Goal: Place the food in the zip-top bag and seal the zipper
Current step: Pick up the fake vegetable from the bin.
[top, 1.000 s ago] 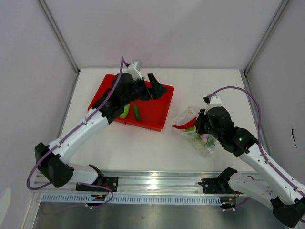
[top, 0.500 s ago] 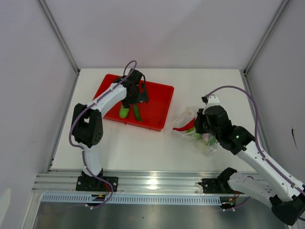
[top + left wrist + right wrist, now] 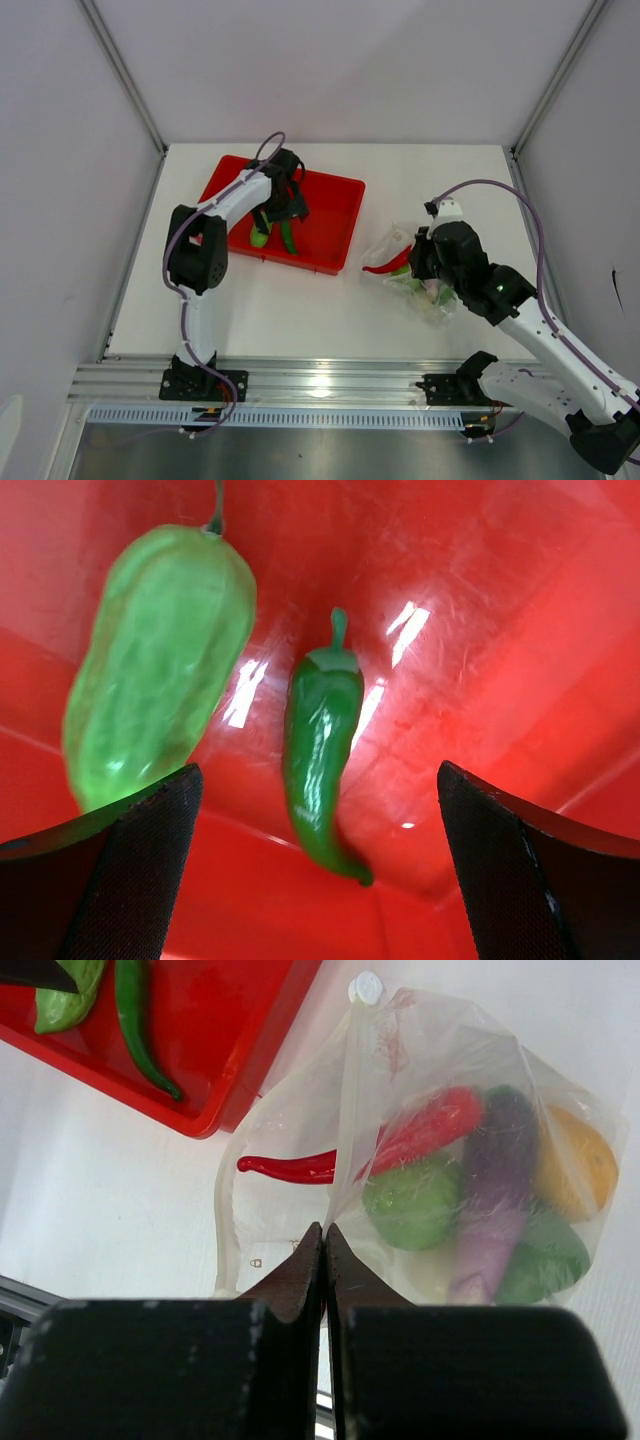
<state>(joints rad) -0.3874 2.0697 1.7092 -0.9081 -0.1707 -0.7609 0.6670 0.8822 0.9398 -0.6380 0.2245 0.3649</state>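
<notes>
Two green vegetables (image 3: 150,660) lie in the red tray (image 3: 230,1020) under the wide-open, empty left hand (image 3: 318,767). Beside the tray, the right hand (image 3: 323,1228), closed tight, pinches the edge of the food-filled zip-top bag (image 3: 300,1150).

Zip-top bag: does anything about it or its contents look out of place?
Yes. The red chili lies across the open mouth of the zip-top bag, its tail poking out toward the red tray, which would likely block the seal.

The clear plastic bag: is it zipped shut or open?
Open: the bag gapes at its mouth, the red chili pokes out, and the shut right gripper pinches one lip.
</notes>
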